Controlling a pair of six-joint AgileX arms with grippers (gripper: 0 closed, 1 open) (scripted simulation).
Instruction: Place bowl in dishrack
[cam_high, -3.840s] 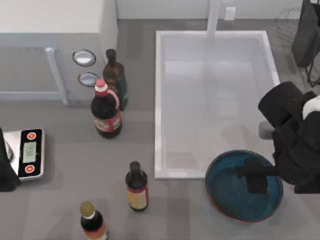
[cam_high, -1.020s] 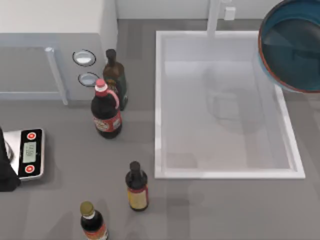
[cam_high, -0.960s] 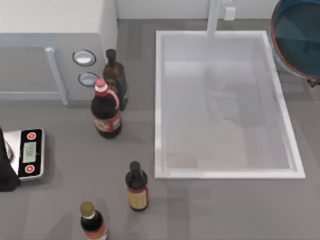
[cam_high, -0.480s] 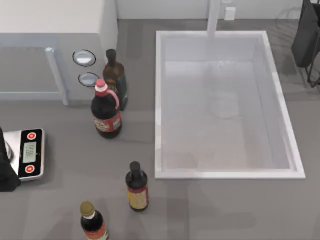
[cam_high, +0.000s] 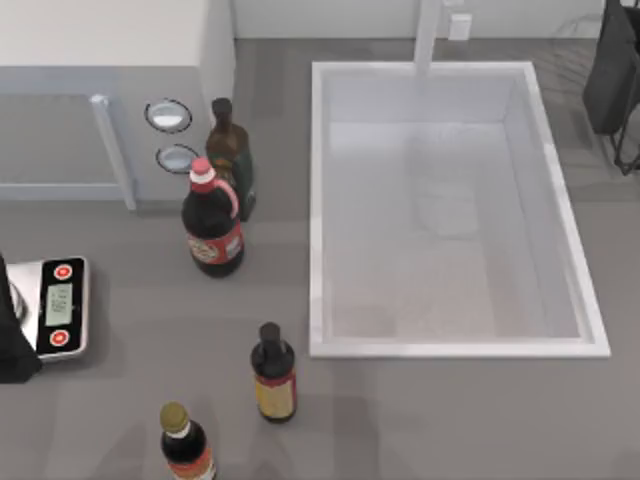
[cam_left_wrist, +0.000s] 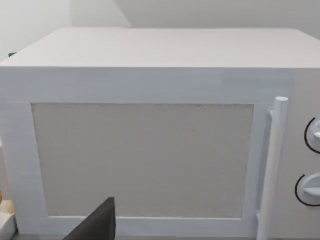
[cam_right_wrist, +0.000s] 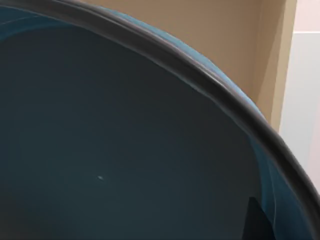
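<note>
Step in hand: carrying to rack, judged near release.

Large round shallow bowl (cam_right_wrist: 110, 150), glossy teal-blue inside: close before right wrist camera.

Dishrack (cam_high: 578, 25), thin grey curved wires: table's far right corner.

Right arm (cam_high: 612, 70): over rack; jaws' opening cannot be told.

Next: lower gently between wires.

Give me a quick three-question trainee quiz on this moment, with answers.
1. How many bottles stand left of the sink in the top view?
2. True or false: the bowl lies in the sink.
3. What does the left wrist view face? A) the microwave B) the sink C) the bottles

Key: 1) four. 2) False: the basin holds nothing, and the bowl sits close before the right wrist camera. 3) A.
</note>
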